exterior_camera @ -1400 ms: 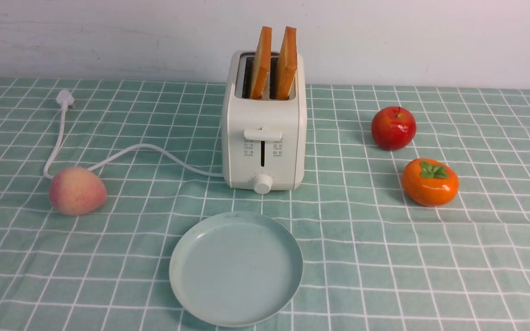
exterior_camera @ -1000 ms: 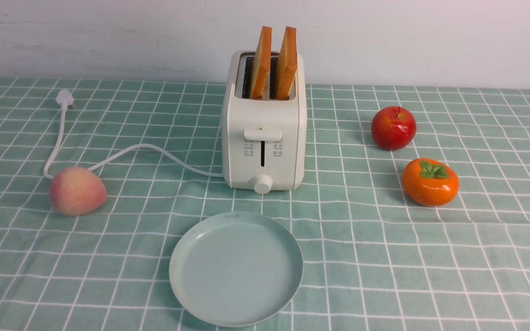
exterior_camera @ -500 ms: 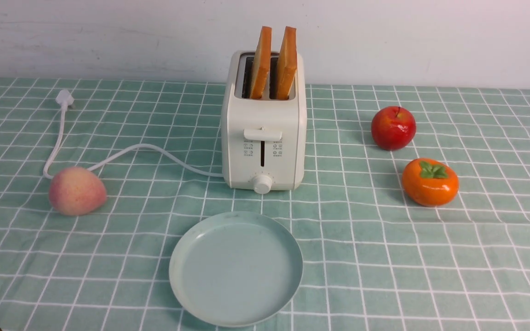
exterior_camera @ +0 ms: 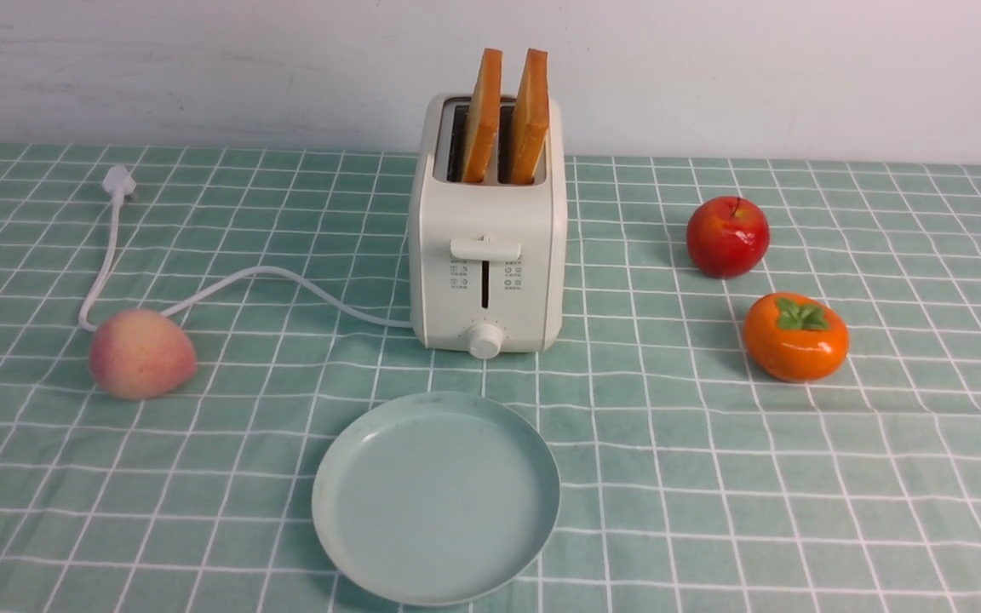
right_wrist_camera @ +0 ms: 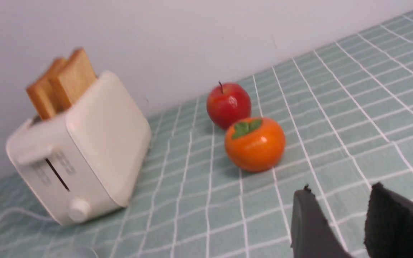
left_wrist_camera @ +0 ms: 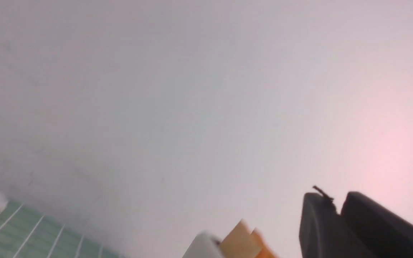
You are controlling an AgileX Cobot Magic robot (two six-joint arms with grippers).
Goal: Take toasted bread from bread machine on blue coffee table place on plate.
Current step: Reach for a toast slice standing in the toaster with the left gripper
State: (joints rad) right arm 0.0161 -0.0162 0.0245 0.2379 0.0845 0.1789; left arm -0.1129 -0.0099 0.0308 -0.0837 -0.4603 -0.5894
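Toast (exterior_camera: 531, 111) upright in toaster (exterior_camera: 486, 272) slots, behind plate (exterior_camera: 435, 498), thin edges toward robot. Left gripper (left_wrist_camera: 335, 202) pinched together, empty; right gripper (right_wrist_camera: 341, 193) apart, empty, off toaster's right side; nearer arm unclear.

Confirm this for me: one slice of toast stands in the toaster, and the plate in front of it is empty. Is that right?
Not quite. The toaster holds two slices, not one: a left slice and a right slice, as the front view shows. The plate in front of it is empty, as you said.
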